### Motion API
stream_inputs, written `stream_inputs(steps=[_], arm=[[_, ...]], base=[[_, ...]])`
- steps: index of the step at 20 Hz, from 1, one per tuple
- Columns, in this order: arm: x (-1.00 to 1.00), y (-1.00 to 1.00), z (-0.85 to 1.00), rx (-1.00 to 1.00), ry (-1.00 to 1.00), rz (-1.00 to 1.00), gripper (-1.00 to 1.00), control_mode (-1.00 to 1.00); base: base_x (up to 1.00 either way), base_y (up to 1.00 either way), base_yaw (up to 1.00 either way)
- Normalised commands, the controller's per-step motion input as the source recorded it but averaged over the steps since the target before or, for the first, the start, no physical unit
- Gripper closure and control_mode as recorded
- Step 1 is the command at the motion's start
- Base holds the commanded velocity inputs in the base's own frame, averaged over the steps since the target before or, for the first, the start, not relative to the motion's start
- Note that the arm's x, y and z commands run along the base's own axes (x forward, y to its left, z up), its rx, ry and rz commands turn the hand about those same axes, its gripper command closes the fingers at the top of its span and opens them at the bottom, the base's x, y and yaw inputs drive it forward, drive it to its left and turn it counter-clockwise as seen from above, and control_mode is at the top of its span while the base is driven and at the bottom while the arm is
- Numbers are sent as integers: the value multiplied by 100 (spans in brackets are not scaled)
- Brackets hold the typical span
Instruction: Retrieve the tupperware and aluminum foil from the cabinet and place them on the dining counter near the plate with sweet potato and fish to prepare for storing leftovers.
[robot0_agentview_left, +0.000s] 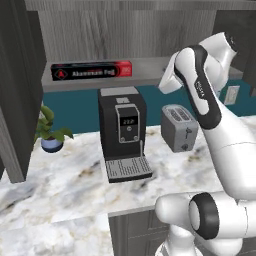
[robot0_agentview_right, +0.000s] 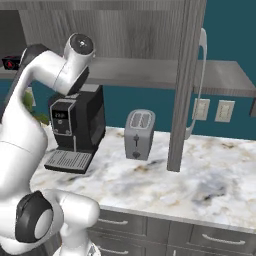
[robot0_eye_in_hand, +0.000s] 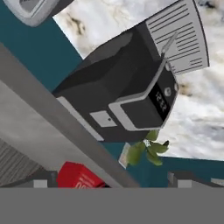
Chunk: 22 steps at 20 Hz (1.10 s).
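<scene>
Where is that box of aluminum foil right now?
In the left base view the aluminum foil lies on the cabinet's shelf board, toward its left end, directly above the coffee machine.

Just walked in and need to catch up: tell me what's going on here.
The white robot arm is reaching up toward the open cabinet above the marble worktop. Its gripper is open and holds nothing; the hand view shows the red end of the aluminum foil still some way beyond the finger tips. The foil box lies flat on the cabinet shelf, above the coffee machine. A toaster and a potted plant stand on the worktop below.
</scene>
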Motion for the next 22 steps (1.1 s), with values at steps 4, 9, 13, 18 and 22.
stream_inputs(steps=[4, 9, 13, 18, 22], arm=[[72, 0, 0, 17, 0, 20, -100, -100], [60, 11, -11, 15, 0, 17, -100, -100], [58, 25, -16, 9, 0, 16, -100, -100], [49, 24, 0, 1, 2, 7, -100, -100], [38, 25, 0, 0, 16, 0, -100, -100]], base=[[0, 0, 0], [0, 0, 0], [0, 0, 0], [0, 0, 0], [0, 0, 0]])
